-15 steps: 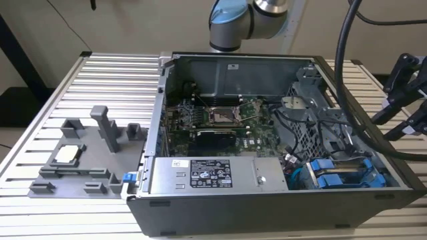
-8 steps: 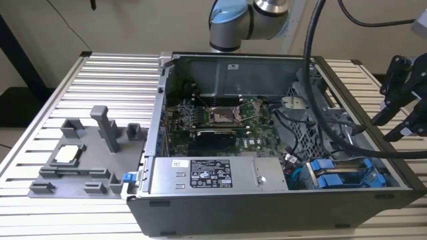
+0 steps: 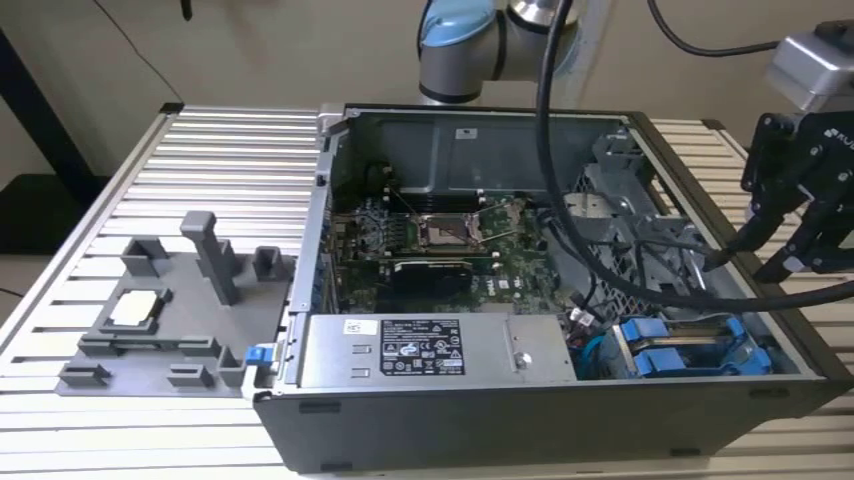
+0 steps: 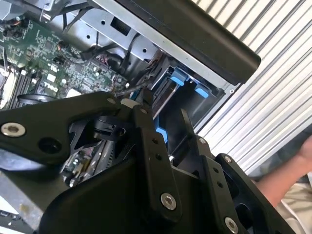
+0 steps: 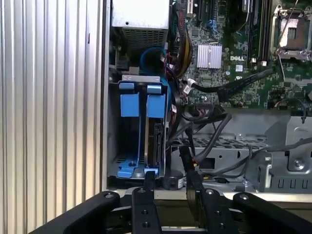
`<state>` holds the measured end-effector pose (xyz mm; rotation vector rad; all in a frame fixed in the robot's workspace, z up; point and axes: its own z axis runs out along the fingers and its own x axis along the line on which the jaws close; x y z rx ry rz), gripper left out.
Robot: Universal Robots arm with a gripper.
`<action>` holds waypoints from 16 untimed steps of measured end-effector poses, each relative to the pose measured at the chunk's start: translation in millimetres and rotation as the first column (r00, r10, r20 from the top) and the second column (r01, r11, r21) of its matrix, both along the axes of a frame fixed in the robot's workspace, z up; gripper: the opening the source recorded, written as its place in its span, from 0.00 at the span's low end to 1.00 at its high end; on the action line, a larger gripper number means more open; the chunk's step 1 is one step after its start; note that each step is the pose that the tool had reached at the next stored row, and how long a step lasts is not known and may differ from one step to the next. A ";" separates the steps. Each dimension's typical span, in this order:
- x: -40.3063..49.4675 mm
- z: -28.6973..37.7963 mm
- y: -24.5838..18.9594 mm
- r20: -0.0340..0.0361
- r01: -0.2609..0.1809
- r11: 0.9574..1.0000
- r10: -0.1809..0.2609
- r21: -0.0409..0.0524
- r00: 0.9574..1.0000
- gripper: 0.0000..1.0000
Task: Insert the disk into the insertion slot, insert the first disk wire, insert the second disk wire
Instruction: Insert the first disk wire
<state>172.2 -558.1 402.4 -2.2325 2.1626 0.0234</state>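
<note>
Now, black two-finger gripper (image 3: 751,265): jaws apart, gripping nothing, above open grey computer case (image 3: 534,430) at the exterior view's right.
Silver-grey disk in blue plastic carrier (image 5: 157,141): standing inside grey sheet-metal insertion slot (image 5: 113,141), near gripper.
Black wires (image 5: 214,130): loose, just beside disk.

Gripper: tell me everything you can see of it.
The gripper is black and looks like metal: two slim straight fingers on bolted link arms. It is open, with nothing between the fingers. It hangs over the open PC case at the exterior view's right, aimed at the blue-framed drives standing in the grey bay. I see nothing touching it.
</note>
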 end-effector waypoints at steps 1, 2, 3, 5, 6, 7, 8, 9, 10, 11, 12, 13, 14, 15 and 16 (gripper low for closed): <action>-0.9 -0.2 0.7 0.003 -0.002 1.000 0.002 0.001 1.000 0.40; -1.3 -0.2 1.1 0.003 -0.007 1.000 0.007 0.001 1.000 0.40; -1.3 -0.3 1.2 0.003 -0.017 1.000 0.017 0.002 1.000 0.40; -2.0 -0.2 1.3 0.004 -0.035 0.999 0.035 0.002 0.999 0.40; -2.9 -0.2 1.5 0.005 -0.038 0.999 0.038 0.003 0.999 0.40; -4.2 -0.2 1.5 0.007 -0.039 0.999 0.039 0.003 0.999 0.40; -6.9 -0.2 1.6 0.012 -0.039 0.999 0.039 0.003 0.999 0.40; -10.4 -0.2 1.7 0.019 -0.039 0.999 0.039 0.003 0.999 0.40; -13.4 -0.2 2.0 0.029 -0.039 0.999 0.039 0.003 0.999 0.40; -16.5 -0.2 2.3 0.042 -0.039 0.999 0.039 0.002 0.998 0.40; -19.5 -0.2 2.7 0.054 -0.039 0.999 0.039 0.002 0.998 0.40; -22.5 -0.4 3.2 0.065 -0.039 0.999 0.039 0.002 0.997 0.40; -25.1 -1.0 3.8 0.071 -0.039 0.999 0.039 0.001 0.997 0.40; -27.3 -2.0 4.6 0.074 -0.040 0.999 0.040 0.001 0.996 0.40; -29.7 -3.0 5.2 0.076 -0.041 0.999 0.041 0.001 0.996 0.40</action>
